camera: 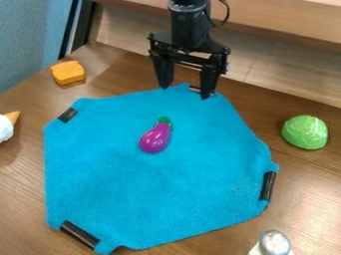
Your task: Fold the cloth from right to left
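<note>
**My fingers stand apart at the far edge of the spread blue cloth**

My gripper (186, 93) hangs down at the top of the camera view, a little right of the middle, with its 2 fingers spread wide. The fingertips are at the far edge of the blue cloth (160, 189); I cannot tell whether they touch it. A bit of the cloth's edge shows between them, along with a small dark strip (194, 89) close to my right-hand fingertip in the view.

The cloth lies unfolded on the brown wooden table (27, 199), covering much of the middle. Its outline is uneven, with several cut-looking corners. At those corners I see 3 more black pieces: a short black piece (67, 115) at the upper left, a longer black bar (79, 234) at the lower left, and an upright black bar (267, 186) at the right edge.

On the cloth, nearer its far side, rests a purple toy eggplant (155, 139), tilted, its green cap pointing away from the near edge.

Around the cloth, 4 other things are on the table. An orange block (68, 72) is beyond its upper left corner. A white and orange toy cone (5, 127) is cut off by the left edge of the view. A green toy cabbage (305, 132) lies to the right, and a silver-topped shaker (273, 243) shows partly at the lower right.
</note>
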You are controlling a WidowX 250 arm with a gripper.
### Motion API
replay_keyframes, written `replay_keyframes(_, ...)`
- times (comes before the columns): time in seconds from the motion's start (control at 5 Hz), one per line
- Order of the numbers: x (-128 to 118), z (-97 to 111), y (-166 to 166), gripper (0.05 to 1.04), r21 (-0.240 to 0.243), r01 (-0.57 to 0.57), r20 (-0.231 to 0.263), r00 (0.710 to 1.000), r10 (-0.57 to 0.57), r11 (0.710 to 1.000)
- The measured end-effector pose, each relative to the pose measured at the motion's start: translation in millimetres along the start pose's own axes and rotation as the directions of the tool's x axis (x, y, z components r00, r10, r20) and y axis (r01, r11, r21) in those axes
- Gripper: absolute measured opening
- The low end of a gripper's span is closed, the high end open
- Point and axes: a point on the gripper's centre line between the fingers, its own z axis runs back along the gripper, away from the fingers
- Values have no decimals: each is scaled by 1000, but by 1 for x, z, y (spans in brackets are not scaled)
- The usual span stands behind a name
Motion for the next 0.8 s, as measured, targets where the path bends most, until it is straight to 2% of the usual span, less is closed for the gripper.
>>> replay_keyframes(0.2, -3, -14, -1, 999, 4, -6, -40, 999, 6, 1000)
replay_keyframes(0.4, -6, -27, -27, 999, -14, 24, -42, 999, -25, 1000)
replay_keyframes(0.6, -12, -43, -53, 999, -32, 57, -75, 995, -60, 998)
replay_keyframes(0.8, -16, -44, -77, 999, -71, 81, -72, 994, -86, 994)
